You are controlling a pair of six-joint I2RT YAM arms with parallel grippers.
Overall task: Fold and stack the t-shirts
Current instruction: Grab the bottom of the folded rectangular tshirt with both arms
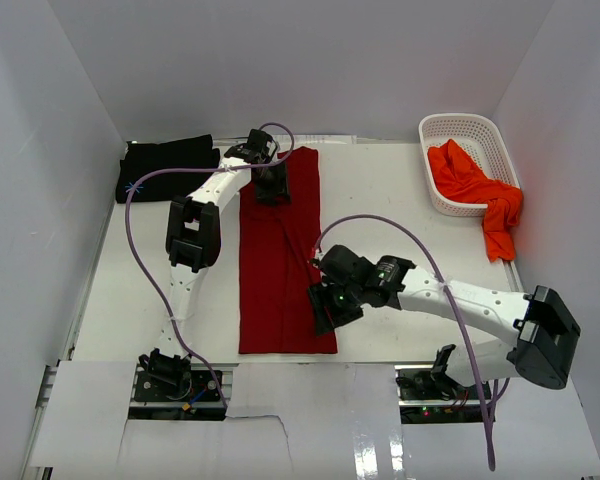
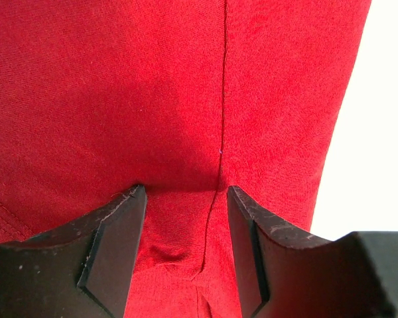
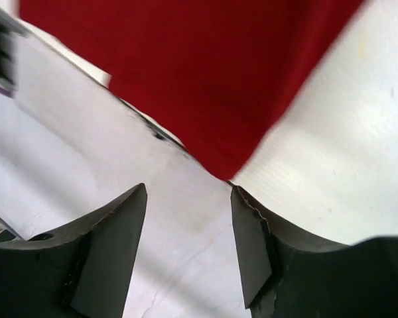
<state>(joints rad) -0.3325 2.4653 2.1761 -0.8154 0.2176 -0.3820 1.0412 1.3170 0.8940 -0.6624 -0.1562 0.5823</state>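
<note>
dark red t-shirt (image 1: 280, 270), a strip running 12 to 6 o'clock: left gripper (image 1: 271, 188), jaws spread, over the 12 end; right gripper (image 1: 325, 312), wide and empty, at the 6 corner.

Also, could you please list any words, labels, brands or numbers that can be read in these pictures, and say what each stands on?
There are none to read. The red shirt, black shirt, orange shirt and basket show no legible text in any view.
</note>
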